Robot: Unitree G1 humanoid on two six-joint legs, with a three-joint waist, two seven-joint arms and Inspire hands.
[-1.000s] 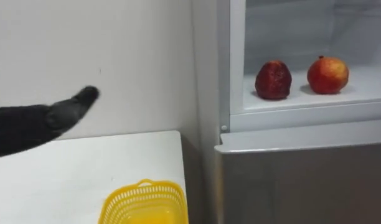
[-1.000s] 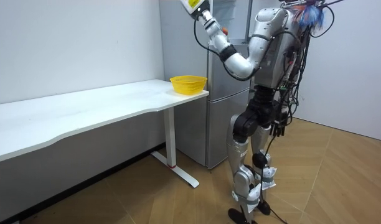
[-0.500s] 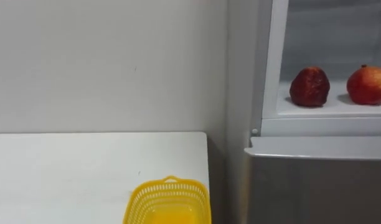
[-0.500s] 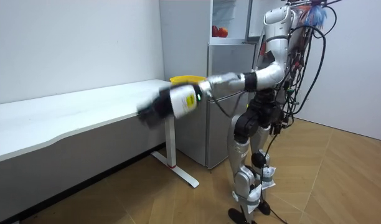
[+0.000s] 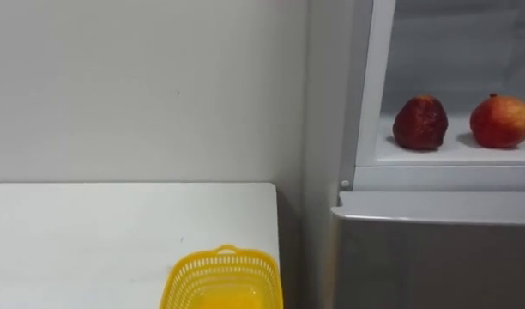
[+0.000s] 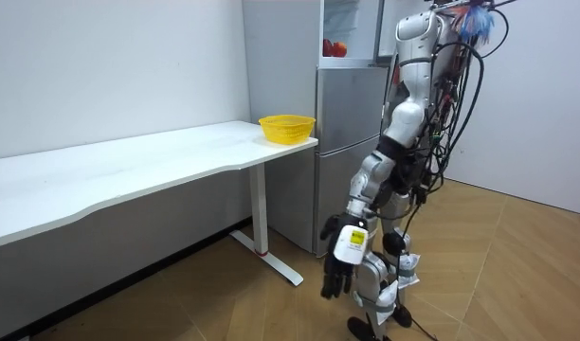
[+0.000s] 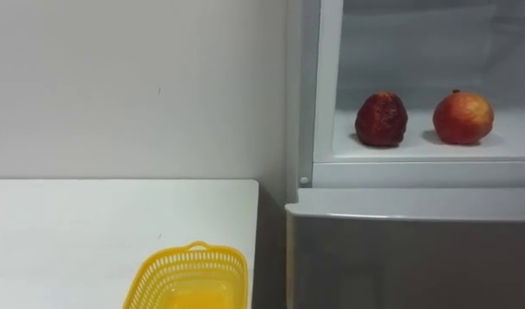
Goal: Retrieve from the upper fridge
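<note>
In the left eye view, 2 fruits sit on the white shelf (image 5: pixel 468 153) of the open upper fridge compartment (image 5: pixel 451 51): a dark red fruit (image 5: pixel 421 123) and, near it on the right but not touching, a red-and-yellow fruit (image 5: pixel 501 121). Below them is the shut grey lower door (image 5: pixel 434 257). To the left, the white surface (image 5: pixel 91 240) runs along the wall and carries a yellow basket (image 5: pixel 221 255) at its end by the fridge. In the room view, the robot stands upright on the wooden floor (image 6: pixel 517 265) before the fridge (image 6: pixel 342 152), beside the surface's end. Its left arm hangs down, and the left hand (image 6: pixel 335 281) is released, fingers relaxed, grasping nothing. In the right eye view, both fruits rest on the shelf, the dark one nearer the compartment's left frame.
</note>
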